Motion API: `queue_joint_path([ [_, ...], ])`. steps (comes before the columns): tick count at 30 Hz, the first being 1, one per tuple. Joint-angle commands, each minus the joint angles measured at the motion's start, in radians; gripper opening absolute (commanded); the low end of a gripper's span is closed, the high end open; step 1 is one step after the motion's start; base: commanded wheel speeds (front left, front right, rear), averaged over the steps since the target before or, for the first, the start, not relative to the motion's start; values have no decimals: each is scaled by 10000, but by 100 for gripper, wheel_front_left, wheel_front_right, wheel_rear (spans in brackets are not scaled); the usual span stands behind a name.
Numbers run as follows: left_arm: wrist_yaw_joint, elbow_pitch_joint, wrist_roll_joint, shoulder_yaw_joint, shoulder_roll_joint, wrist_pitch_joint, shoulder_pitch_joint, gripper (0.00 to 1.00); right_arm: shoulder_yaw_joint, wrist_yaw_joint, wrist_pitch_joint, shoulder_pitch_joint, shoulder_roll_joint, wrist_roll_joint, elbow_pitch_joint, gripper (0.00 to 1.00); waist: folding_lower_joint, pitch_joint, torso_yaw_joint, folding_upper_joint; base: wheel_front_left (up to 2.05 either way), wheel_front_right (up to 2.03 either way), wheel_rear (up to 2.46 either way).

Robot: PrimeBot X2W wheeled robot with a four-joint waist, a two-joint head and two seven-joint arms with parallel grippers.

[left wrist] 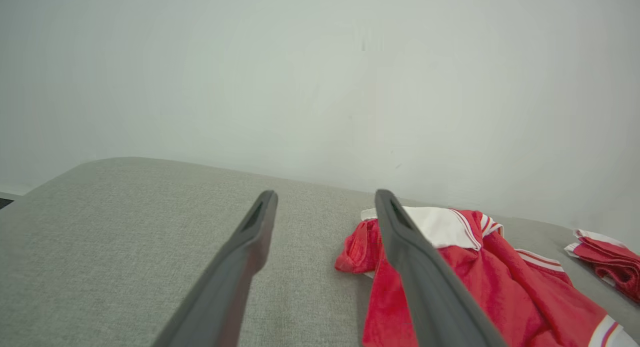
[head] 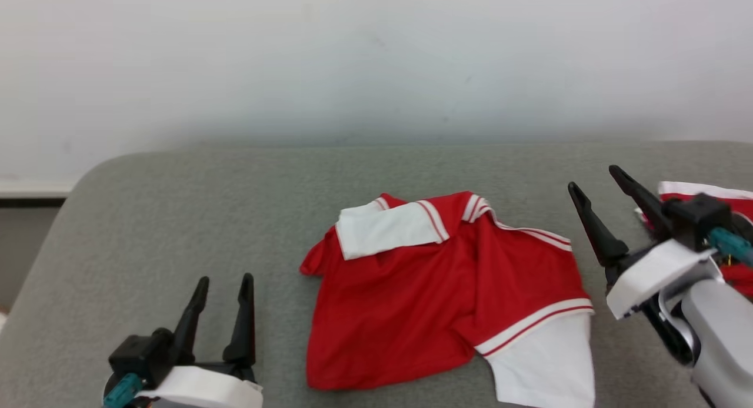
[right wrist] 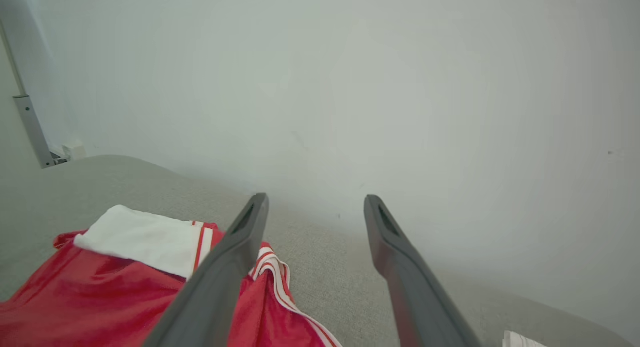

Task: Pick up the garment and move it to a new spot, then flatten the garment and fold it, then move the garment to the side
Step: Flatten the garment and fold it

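1. the garment, red with white parts and white-red stripes, lies on the grey surface. it is about in the middle of the surface from left to right, close to its near edge.
2. the left hand is over the near left part of the surface. its two fingers stand apart with nothing between them, and it does not touch the cloth.
3. the right hand is over the right part of the surface, raised and tilted. its fingers are also apart and empty.
4. a second red and white cloth lies at the right end of the surface, partly hidden behind the right arm.
5. i judge that the garment is put down on its spot and that the flattening is the step in hand. the cloth is rumpled: a white flap is turned over the red at the far left, and a red fold lies across the near right.
6. to do this well, i think each hand should come low to the surface and pinch one outer edge, only one layer. then both should pull outward evenly, so the flap opens and the wrinkles go out without dragging the whole garment off the near edge of the surface.
7. the long axis seems to run diagonally over the surface, from the white flap at the far left to the white panel at the near right. which end is the neck i cannot tell.
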Motion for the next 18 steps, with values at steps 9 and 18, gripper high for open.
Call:
queue_joint_path([
  [9,36,-420,108,553,60,-1,784,100,-2847,-21,-11,3344,348,-1947,-3090,100,1,-625,-1248,-1,0,0,0],
  [18,133,-922,564,987,67,-1,1367,100,-4518,-23,-12,5808,1322,-2911,-4949,100,1,-683,-1444,-1,0,0,0],
])
